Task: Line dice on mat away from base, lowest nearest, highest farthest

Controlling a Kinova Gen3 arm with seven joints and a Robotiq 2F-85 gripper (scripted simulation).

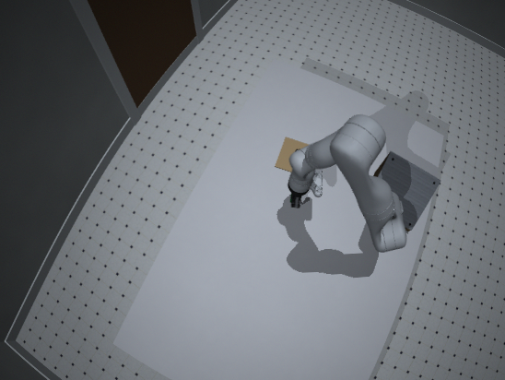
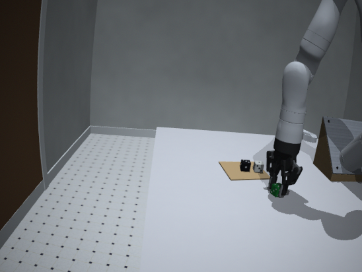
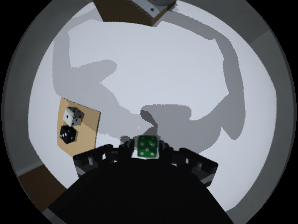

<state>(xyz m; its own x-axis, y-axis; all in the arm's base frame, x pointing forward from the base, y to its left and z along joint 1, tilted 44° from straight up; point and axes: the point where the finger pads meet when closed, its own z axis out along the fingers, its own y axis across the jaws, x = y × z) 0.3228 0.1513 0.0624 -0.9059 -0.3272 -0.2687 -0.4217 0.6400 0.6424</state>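
Two dice, black (image 2: 245, 165) and white (image 2: 258, 166), stood on the mat (image 2: 231, 172); my gripper (image 2: 277, 191), half-open, straddled the green die (image 2: 275, 189) on the bench beside the mat, not yet gripped, its placing outstanding.
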